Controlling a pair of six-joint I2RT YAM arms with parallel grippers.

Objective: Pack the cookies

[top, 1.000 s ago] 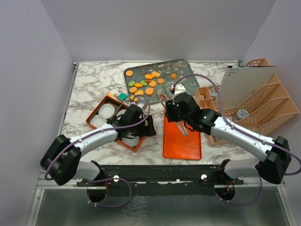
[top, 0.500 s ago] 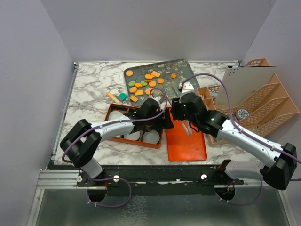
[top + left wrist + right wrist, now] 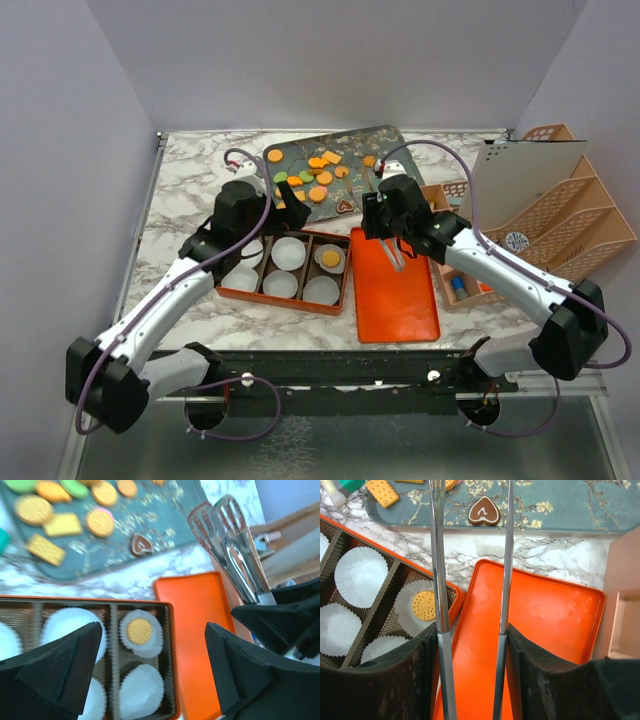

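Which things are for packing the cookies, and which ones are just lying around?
For the job:
- cookies on the patterned tray
- orange box
- white paper cups, one already holding a cookie
- tongs
- orange lid, probably

Just lying about:
- peach file rack
- small peach organiser beside the lid

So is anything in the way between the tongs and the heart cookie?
Nothing visible. In the right wrist view the heart cookie lies on the tray, between the arms of the tongs, only bare marble table before it.
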